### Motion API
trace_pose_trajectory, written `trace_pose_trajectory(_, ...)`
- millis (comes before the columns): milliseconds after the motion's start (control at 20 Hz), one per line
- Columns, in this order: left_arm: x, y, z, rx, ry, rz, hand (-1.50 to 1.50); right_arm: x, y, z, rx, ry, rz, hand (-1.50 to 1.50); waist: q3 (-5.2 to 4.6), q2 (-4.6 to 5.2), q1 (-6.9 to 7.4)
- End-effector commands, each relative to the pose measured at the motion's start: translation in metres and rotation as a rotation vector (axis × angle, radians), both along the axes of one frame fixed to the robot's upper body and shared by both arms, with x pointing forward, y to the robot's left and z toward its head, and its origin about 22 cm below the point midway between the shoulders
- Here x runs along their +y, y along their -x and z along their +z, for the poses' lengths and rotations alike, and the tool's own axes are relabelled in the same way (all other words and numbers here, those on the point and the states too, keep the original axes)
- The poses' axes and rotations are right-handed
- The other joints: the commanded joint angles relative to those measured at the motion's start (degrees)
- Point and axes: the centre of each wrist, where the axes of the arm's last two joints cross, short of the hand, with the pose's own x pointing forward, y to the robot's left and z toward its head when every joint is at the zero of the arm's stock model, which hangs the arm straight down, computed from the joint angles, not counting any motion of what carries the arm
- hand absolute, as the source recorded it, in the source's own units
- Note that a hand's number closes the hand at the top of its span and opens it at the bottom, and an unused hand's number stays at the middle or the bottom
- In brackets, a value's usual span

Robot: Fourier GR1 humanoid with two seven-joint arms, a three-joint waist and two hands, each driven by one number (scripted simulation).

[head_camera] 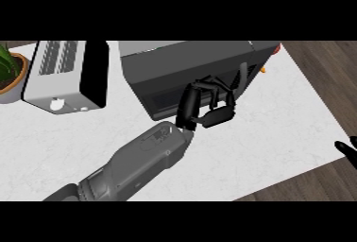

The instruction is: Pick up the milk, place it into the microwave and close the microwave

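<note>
Left hand (pixel 202 106) at the microwave (pixel 188 71) door, fingers curled.

Grey forearm comes in from 7 o'clock & runs up to centre; the black hand sits against the front face of the dark grey microwave at 12 o'clock. Fingers are bent w/ nothing visible between them; tips lie on or just off the door panel, can't tell which. Milk isn't visible anywhere; can't tell where it is. Right hand (pixel 347 151) shows only as fingertips at 3 o'clock, by the counter (pixel 279 132) edge; its state can't be told. Silver toaster (pixel 64 73) w/ black side at 10 o'clock, potted plant (pixel 10 71) just left of it. Small orange object (pixel 264 70) peeks out at microwave's right side, approx 1 o'clock.
</note>
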Motion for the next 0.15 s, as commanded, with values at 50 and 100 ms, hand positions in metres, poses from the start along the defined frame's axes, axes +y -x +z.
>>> trace_pose_trajectory(50,0.0119,-0.0234,0.003,0.029,-0.012,0.106,1.5,0.0028,-0.0002,0.0049,-0.007,0.001,0.023,-1.5,-0.11,1.02,-0.28)
trace_pose_trajectory(100,0.0119,-0.0236,0.0027,0.026,-0.014,0.107,1.5,0.0006,0.0002,0.006,-0.003,0.013,0.015,-1.5,-0.11,0.92,-0.49)
